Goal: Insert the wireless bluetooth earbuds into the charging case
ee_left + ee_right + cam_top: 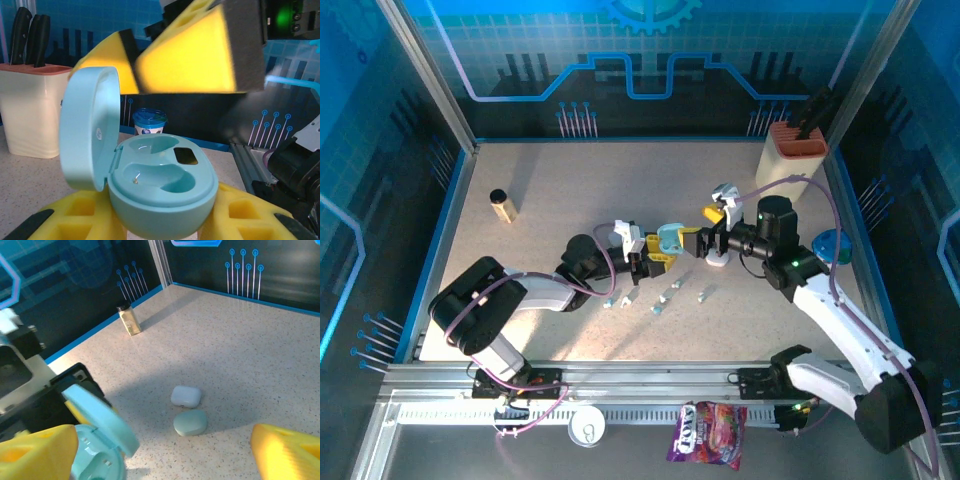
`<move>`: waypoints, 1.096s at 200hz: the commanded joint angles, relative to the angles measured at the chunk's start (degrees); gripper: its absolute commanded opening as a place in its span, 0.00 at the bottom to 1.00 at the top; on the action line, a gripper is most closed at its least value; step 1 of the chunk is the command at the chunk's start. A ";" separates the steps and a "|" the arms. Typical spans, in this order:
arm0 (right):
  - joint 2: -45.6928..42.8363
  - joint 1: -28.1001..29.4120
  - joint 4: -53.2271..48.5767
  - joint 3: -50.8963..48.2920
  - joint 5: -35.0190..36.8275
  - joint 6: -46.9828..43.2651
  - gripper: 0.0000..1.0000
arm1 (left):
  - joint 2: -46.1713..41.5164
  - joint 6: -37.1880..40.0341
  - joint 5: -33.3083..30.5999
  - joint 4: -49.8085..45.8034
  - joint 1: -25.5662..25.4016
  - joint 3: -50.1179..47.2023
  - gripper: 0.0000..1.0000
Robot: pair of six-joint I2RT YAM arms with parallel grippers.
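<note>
Case [160, 185] clamped open in left end effector [650, 252], sockets empty. Right end effector [160, 452] spread wide, empty, just beside it. Earbuds [672, 293] in row on worktop [550, 190]. Next, likely: right picks one.

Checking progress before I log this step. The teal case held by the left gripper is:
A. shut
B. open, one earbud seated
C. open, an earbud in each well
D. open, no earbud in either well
D: in the left wrist view the charging case, clamped in the left gripper, has its lid swung up, and both wells are bare.
</note>
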 commanded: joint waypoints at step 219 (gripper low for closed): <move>15.40 23.73 -0.14 -15.24 11.24 50.05 0.55 | -10.06 -0.55 3.51 3.22 20.01 -8.48 0.24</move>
